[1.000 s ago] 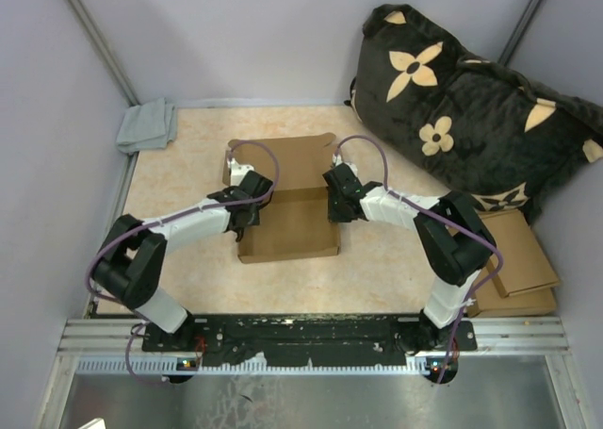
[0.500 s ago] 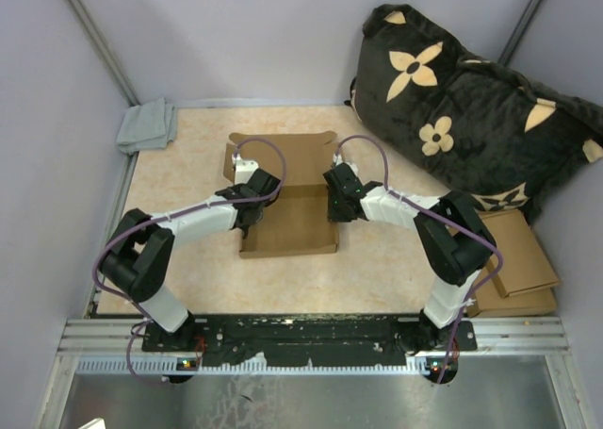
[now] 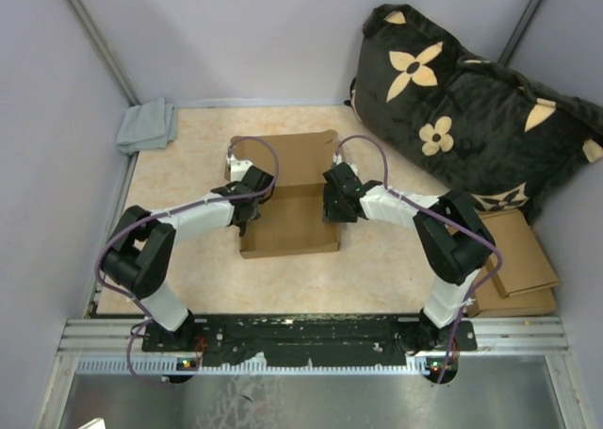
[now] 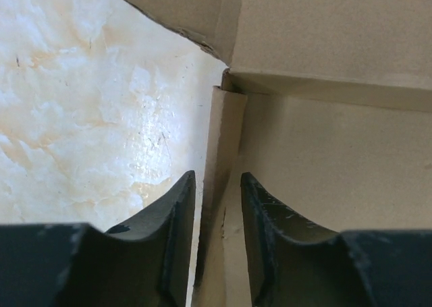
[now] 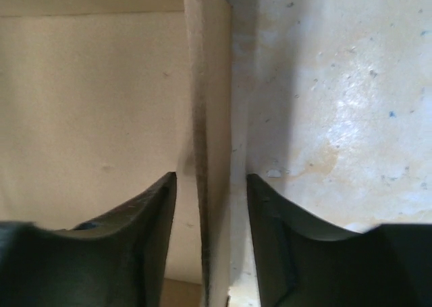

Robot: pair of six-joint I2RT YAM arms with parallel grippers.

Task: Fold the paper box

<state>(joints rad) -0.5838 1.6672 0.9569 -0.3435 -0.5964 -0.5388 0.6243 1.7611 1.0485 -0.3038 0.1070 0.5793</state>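
Note:
The paper box [image 3: 287, 223] is a plain brown cardboard piece lying in the middle of the table. Its tray part is near and its lid panel [image 3: 283, 160] lies flat behind it. My left gripper [image 3: 252, 195] is at the box's left side. In the left wrist view my left gripper [image 4: 217, 179] straddles the raised left side wall [image 4: 226, 118], near the back corner. My right gripper [image 3: 332, 195] is at the right side. In the right wrist view my right gripper [image 5: 210, 179] straddles the upright right side wall [image 5: 210, 84], with a gap on each side.
A large black pillow with tan flowers [image 3: 471, 99] fills the back right. A stack of flat cardboard pieces [image 3: 513, 259] lies at the right edge. A grey cloth [image 3: 148, 125] lies in the back left corner. Grey walls enclose the table.
My left gripper has moved a little farther back along the box's left wall. The box's near edge has shifted slightly away. My right gripper has stayed where it was.

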